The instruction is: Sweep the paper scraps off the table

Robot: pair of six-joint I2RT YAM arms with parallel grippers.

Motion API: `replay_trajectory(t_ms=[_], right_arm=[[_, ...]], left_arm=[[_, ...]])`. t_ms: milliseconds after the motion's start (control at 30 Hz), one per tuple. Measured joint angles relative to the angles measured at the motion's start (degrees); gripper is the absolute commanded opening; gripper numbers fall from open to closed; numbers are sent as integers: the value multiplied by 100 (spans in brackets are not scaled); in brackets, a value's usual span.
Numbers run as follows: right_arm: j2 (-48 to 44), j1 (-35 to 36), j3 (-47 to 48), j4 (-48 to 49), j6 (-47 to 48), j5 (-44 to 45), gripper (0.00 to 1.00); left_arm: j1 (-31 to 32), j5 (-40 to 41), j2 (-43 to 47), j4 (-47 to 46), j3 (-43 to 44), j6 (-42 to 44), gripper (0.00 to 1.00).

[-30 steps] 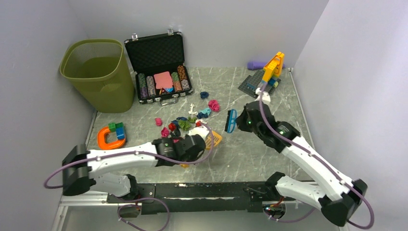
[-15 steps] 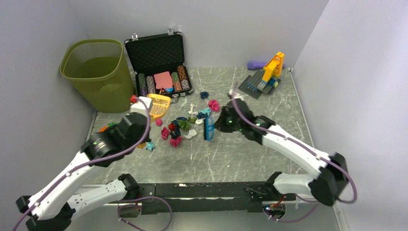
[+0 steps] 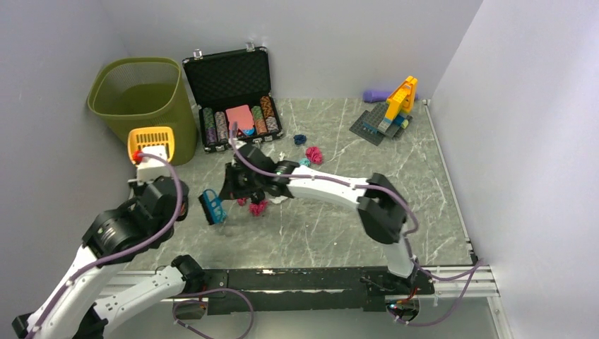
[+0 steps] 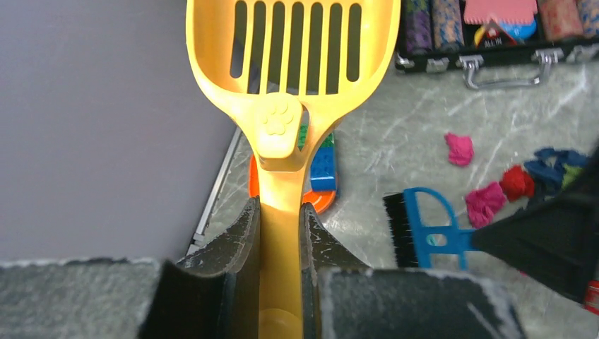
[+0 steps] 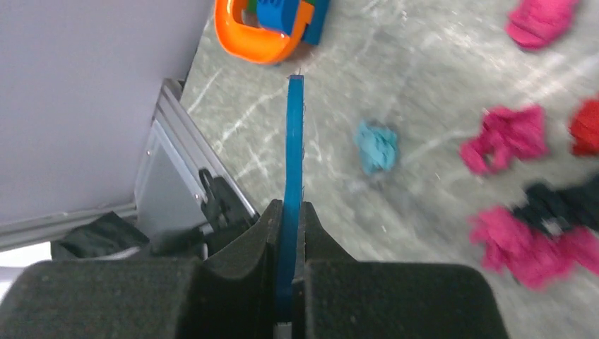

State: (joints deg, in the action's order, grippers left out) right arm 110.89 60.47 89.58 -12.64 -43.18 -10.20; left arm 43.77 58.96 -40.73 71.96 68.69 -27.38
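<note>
Two tools are in play, one per arm. At the far left stands the green mesh bin [image 3: 145, 106]. Just in front of it, the left end effector [image 4: 280, 233] is clamped narrowly on the handle of the yellow slotted scoop [image 4: 289, 49], which is raised off the bench [image 3: 339, 226] with its head up by the bin wall. Below it, at the bench's left edge, lies the orange ring toy [image 4: 321, 201] with bricks in it.

Next comes the blue hand brush [image 3: 212, 206], gripped by its thin handle in the right end effector [image 5: 288, 219], whose jaws are pinched tight on it. That arm reaches across from the right. Whether the bristles touch the bench I cannot tell.

The paper scraps [image 3: 258, 206] lie mostly just right of the brush. A teal wad [image 5: 376, 147] sits beside it, with pink, red and dark ones further on and a few strays toward the chip case [image 3: 233, 92]. Far right is the brick model [image 3: 388, 113].

To do this step well, I judge the scoop should be set down with its lip flat on the bench, left of the pile. The brush should then start beyond the wads and pull them into the scoop in short, low strokes. Both tools should stay off the ring toy, and the scoop should be kept level on the way to the bin.
</note>
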Motion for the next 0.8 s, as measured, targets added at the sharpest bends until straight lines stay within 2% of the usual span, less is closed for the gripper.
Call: replay_trajectory(t_ms=[200,367,467,567,700,800], right_arm=[[1615,125,1488,-225,-461,-17,0],[2264,101,2415,-1495,-697,796,0],[2094,55,2544,-2109,-739,1458,0],[1613,-144,2184,-2507,-688,1888,0],[946,-623,1572,-2922,-446,2192,0],[767,-901,1534,-2977,-136,2184,0]], left_arm=[[-9,431,765,-173,-380,-61,0],[-9,374,1025,-542,-728,79,0],[-9,247,1016,-673,-802,116,0],[-9,109,1016,-809,-859,170,0],[-9,-81,1045,-953,-938,260,0],[-9,-190,1075,-999,-970,289,0]])
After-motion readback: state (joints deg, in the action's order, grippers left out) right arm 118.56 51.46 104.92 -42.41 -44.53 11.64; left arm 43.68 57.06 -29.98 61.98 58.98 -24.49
